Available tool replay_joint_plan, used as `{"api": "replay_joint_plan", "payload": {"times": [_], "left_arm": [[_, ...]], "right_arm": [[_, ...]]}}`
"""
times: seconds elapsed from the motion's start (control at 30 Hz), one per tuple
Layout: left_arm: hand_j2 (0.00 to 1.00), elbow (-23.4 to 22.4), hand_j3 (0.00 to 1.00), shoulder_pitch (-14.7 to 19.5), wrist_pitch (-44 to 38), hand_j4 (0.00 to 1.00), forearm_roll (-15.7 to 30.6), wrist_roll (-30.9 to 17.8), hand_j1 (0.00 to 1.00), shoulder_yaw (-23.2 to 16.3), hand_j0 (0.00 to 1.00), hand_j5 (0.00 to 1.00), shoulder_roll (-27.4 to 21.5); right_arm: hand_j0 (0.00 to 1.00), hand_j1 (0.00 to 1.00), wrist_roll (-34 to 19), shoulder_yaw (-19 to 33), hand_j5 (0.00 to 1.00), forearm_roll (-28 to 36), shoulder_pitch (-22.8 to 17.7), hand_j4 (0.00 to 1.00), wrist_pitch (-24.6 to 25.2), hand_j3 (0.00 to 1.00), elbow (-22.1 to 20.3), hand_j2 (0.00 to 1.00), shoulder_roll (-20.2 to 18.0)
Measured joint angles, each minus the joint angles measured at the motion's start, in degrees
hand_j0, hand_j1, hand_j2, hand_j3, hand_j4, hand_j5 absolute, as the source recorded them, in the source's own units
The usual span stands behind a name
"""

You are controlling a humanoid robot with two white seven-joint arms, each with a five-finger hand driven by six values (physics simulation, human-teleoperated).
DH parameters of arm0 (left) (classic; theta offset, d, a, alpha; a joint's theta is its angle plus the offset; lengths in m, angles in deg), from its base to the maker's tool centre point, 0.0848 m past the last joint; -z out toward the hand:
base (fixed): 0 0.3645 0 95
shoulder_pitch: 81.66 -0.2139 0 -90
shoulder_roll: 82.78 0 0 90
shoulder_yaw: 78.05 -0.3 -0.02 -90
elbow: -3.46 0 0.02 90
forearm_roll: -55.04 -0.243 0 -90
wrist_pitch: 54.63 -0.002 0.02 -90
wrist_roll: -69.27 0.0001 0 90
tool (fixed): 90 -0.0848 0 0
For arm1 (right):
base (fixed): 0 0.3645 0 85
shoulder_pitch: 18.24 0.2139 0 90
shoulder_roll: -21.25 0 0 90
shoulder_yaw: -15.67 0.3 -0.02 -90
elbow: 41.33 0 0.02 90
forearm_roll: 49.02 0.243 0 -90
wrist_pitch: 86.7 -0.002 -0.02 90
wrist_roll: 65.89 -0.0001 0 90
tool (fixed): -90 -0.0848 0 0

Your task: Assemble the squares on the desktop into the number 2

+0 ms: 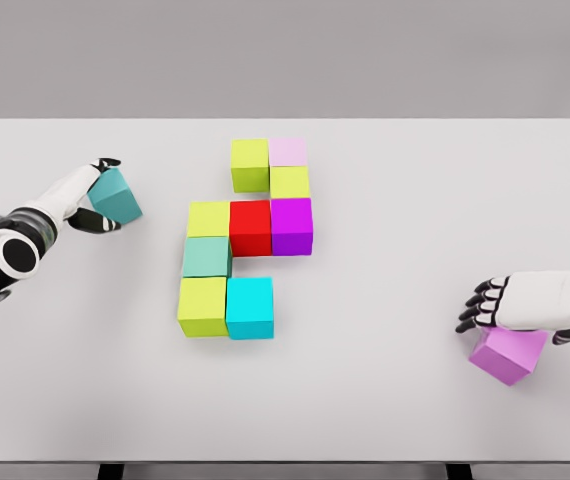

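Observation:
Several coloured cubes form a stepped cluster mid-table: a yellow-green cube (250, 164) and pale pink cube (288, 152) at the top, a red cube (250, 227) and magenta cube (291, 226) in the middle, a mint cube (207, 257) below, and a cyan cube (250, 308) at the bottom. My left hand (100, 196) at the far left is shut on a teal cube (117, 195), held tilted. My right hand (490, 305) at the lower right rests with curled fingers on top of a violet cube (508, 353), which is tilted.
The white table (385, 400) fills the view, with its front edge near the bottom of the picture. Bare surface lies between the cluster and each hand.

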Motion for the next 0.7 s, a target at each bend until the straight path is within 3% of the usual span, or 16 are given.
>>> {"api": "replay_joint_plan", "payload": {"times": [0.3,0.53,0.57,0.6,0.7], "left_arm": [[0.44,0.0,0.44,0.26,0.67,0.44,0.52,-0.12,0.44,0.0,0.44,0.44,0.21],[0.41,0.2,0.41,3.52,1.13,0.41,1.89,-0.77,0.41,-0.18,0.41,0.41,0.64],[0.41,0.2,0.41,4.47,1.2,0.41,1.85,-0.8,0.41,-0.19,0.41,0.41,0.86],[0.41,0.19,0.41,5.18,1.26,0.41,1.82,-0.82,0.41,-0.2,0.41,0.41,1.12],[0.4,0.03,0.4,6.33,1.33,0.4,1.62,-0.87,0.4,-0.21,0.4,0.4,2.0]], "right_arm": [[1.0,1.0,-0.05,-0.15,1.0,0.15,-0.35,1.0,-0.3,1.0,0.0,1.0,0.12],[0.99,0.99,-0.15,-0.53,0.99,0.67,-0.71,0.99,0.14,0.99,0.0,0.99,0.23],[0.96,0.96,-0.16,-0.55,0.96,0.78,-0.7,0.96,0.22,0.96,0.0,0.96,0.25],[0.84,0.84,-0.2,-0.52,0.84,1.0,-0.79,0.84,0.38,0.84,0.0,0.84,0.28],[0.68,0.68,-0.21,-1.02,0.68,1.79,-0.78,0.68,1.19,0.68,-0.02,0.68,0.21]]}}
